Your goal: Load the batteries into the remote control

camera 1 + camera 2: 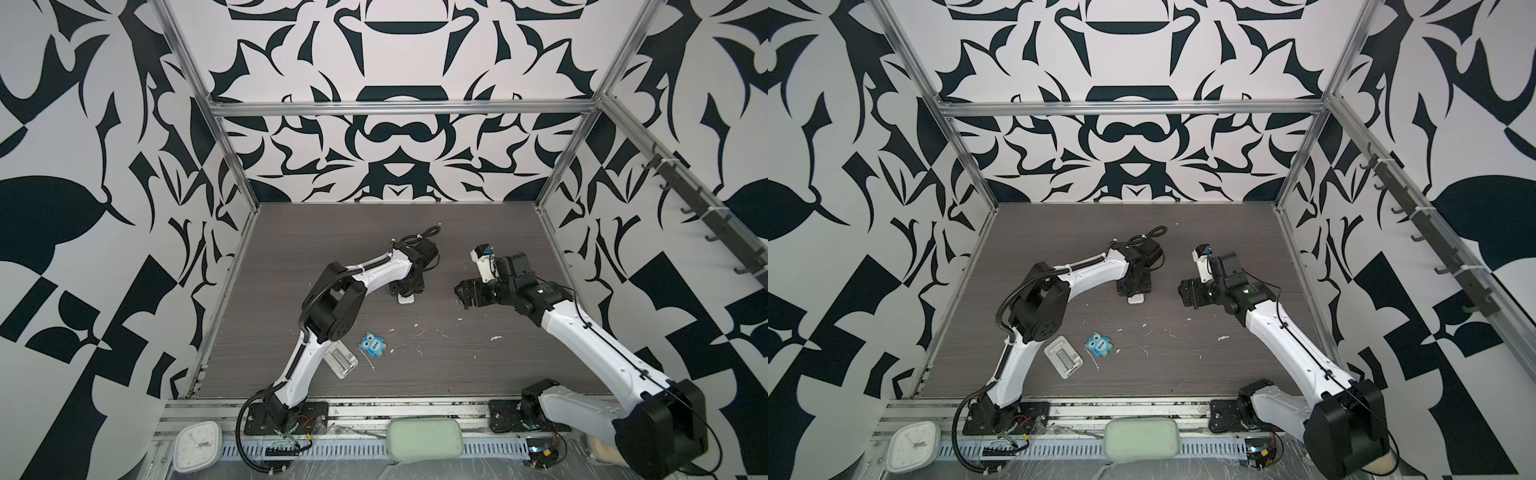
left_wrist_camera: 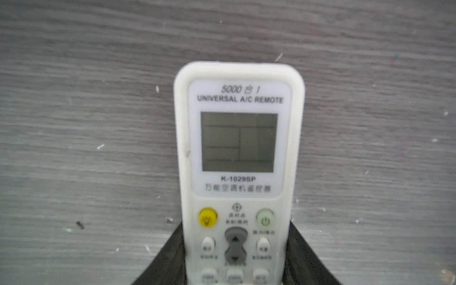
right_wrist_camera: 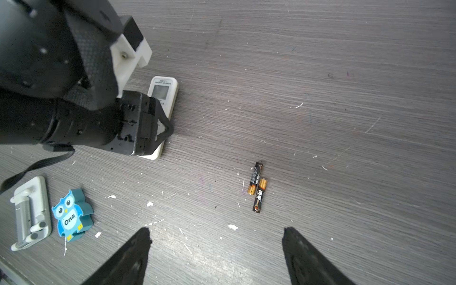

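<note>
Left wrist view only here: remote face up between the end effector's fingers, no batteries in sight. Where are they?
Observer: Both batteries lie together on the table, loose and apart from the remote control.
Operator: Is the other arm holding anything?
Observer: No. The right end effector hangs open over the table near them, with nothing between its fingers.
</note>
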Controlling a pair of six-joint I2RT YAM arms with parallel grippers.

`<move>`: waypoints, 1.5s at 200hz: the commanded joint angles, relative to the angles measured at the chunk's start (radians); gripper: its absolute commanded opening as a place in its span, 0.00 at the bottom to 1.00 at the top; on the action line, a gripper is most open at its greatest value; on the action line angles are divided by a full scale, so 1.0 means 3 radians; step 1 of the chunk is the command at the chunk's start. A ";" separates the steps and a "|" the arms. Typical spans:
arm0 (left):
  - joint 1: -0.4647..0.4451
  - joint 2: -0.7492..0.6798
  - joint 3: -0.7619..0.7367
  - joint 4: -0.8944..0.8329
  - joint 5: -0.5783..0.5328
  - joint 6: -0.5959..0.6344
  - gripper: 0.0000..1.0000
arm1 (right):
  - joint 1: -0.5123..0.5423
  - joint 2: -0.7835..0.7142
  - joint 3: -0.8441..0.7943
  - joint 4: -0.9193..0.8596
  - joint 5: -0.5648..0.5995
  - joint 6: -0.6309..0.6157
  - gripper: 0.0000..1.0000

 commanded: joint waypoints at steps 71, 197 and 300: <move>0.0005 -0.0228 -0.0464 -0.0311 0.0043 0.0002 0.40 | -0.0016 0.0059 0.0145 0.0027 -0.0070 -0.0050 0.85; -0.0006 -0.0203 -0.0365 -0.0416 0.0021 -0.0086 0.67 | -0.0016 0.0018 0.0192 0.0001 -0.0142 -0.0008 0.84; 0.0345 -0.0118 -0.0072 -0.0288 0.0178 -0.0008 0.77 | -0.0020 -0.0045 0.0143 0.0010 -0.0187 0.0074 0.83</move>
